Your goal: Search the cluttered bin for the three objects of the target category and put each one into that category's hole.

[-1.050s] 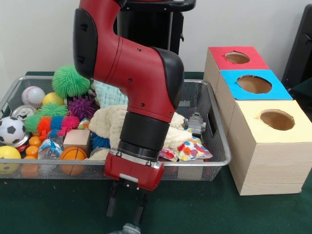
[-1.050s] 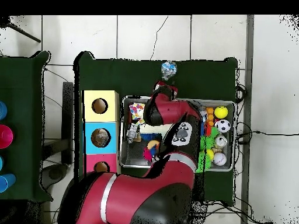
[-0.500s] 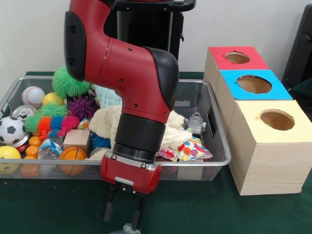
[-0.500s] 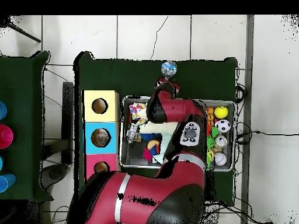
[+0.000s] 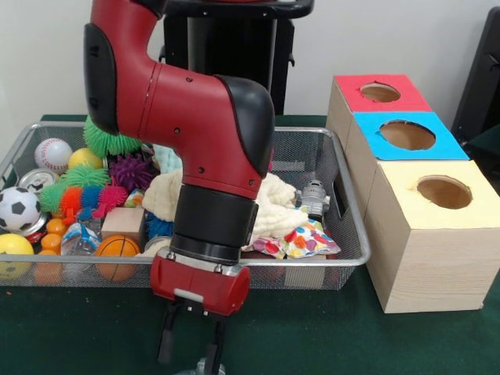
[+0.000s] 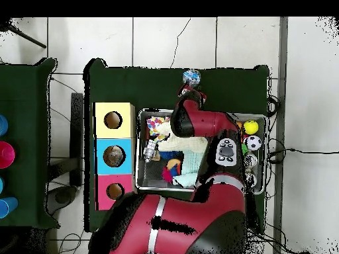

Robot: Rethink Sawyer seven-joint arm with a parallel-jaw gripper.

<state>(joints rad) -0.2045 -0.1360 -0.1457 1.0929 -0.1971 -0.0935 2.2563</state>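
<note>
- Bin: a wire-mesh tray on the green table, holding the clutter to be searched. The target category cannot be told from the views.
- Contents, front view: a basketball, soccer ball and baseball at the left; white cloth and a patterned pouch in the middle; a small grey figure near the right wall.
- Stray object: a small grey-blue item lying on the table outside the bin, on its near side. Only its top shows at the lower edge of the front view.
- Gripper: positioned low over the table, outside the near wall and just behind the stray object. The fingers stand apart and hold nothing.
- Step in hand, as judged: a pick-up of the stray object, not yet closed on.
- Next move, as judged: lower, close, lift straight up, then carry right.
- Destination: three boxes right of the bin, topped red (far), blue (middle) and yellow (near), each with one round hole.
- Clearance: open table lies near and right of the gripper. The bin's near rim sits just behind it, and the arm spans the bin, so any lift must clear that rim.
</note>
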